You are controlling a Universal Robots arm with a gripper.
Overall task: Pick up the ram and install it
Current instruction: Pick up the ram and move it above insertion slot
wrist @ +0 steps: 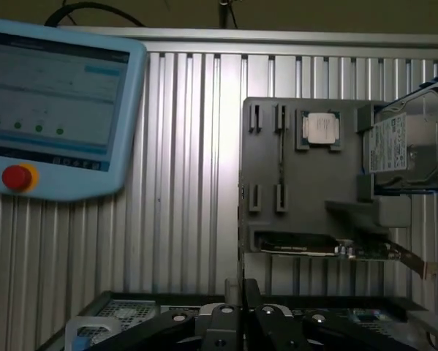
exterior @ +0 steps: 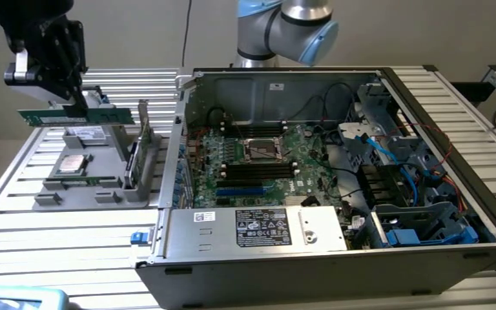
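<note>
The ram [exterior: 101,115], a long thin green stick, hangs level in the air above the grey parts holder [exterior: 84,190] at the exterior view's left. My gripper [exterior: 72,106] is shut on the ram's middle, and both ends stick out past the fingers. The open computer case [exterior: 317,213] lies to the right of it, with the green motherboard [exterior: 296,145] and its dark memory slots [exterior: 257,169] facing up. In the wrist view my gripper [wrist: 235,296] looks down toward the holder [wrist: 306,183].
On the holder sit a silver processor chip [exterior: 72,163], an upright green expansion card [exterior: 142,145] and a hard drive [wrist: 409,142]. A blue teach pendant [wrist: 50,110] lies on the slatted table. Cables and drive cages [exterior: 403,174] fill the case's right side.
</note>
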